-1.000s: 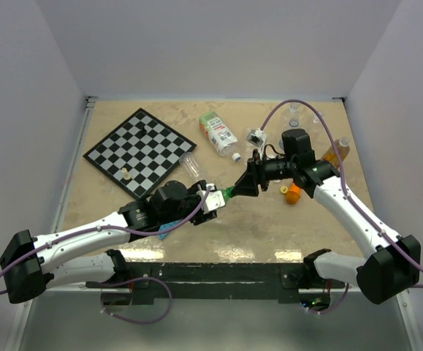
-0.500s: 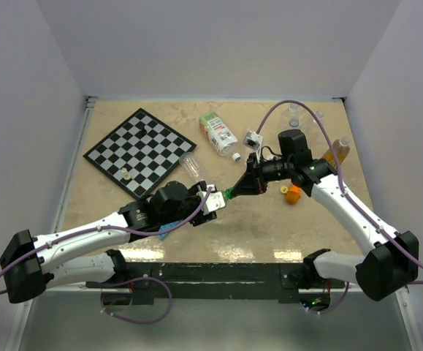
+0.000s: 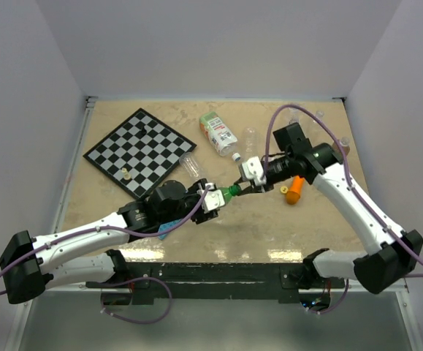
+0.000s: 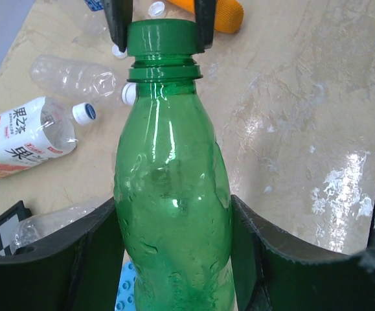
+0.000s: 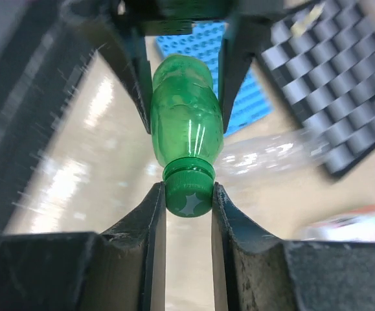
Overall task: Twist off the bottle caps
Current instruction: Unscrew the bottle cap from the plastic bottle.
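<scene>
Fingers (image 5: pixel 153 217) of the right gripper (image 5: pixel 188 202) pinch the green cap (image 5: pixel 187 186), and the left gripper (image 4: pixel 174 262) clamps the green bottle (image 4: pixel 171 168). It looks light, thin and crushable, so I'd grip the cap's ribbed rim.

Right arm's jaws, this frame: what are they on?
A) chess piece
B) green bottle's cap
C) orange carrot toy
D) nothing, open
B: the right wrist view shows the right gripper with its jaws pressed on both sides of the green cap, while the left gripper holds the green bottle by its body.
</scene>
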You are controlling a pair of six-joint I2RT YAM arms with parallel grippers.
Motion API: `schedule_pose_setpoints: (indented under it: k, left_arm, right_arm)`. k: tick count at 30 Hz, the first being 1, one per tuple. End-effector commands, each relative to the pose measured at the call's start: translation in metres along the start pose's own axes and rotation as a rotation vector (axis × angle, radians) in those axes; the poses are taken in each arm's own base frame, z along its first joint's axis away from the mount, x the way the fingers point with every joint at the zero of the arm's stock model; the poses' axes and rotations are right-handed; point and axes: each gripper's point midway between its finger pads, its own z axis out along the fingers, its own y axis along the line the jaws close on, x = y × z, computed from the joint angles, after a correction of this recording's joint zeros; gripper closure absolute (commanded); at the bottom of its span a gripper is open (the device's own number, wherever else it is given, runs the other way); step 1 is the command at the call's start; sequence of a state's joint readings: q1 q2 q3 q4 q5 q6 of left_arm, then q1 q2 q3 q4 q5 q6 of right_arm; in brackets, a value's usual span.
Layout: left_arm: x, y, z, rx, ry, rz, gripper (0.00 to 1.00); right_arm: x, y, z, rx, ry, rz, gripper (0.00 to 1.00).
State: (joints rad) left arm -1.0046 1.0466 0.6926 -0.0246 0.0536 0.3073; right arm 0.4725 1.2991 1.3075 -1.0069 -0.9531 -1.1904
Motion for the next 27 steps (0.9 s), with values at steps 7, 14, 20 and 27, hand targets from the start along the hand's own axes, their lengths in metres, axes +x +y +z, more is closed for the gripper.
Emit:
schedule_pose_setpoints:
  k: [7,14,20,27]
  left_arm:
    - [-0.013,-0.002,-0.006,0.016,-0.04,0.002,0.94]
    - [-0.012,-0.003,-0.005,0.026,-0.037,0.002,0.94]
    - [-0.011,-0.005,-0.005,0.033,-0.036,0.0,0.93]
    - [-0.011,-0.006,-0.005,0.039,-0.035,0.002,0.93]
  right_arm:
    - [-0.015,-0.014,-0.028,0.116,0.09,-0.753,1.0]
    - [-0.013,-0.006,-0.026,0.122,0.07,-0.719,1.0]
    - [-0.017,-0.001,-0.027,0.131,0.036,-0.687,1.0]
    - [-0.026,0.006,-0.026,0.139,-0.08,-0.535,0.89]
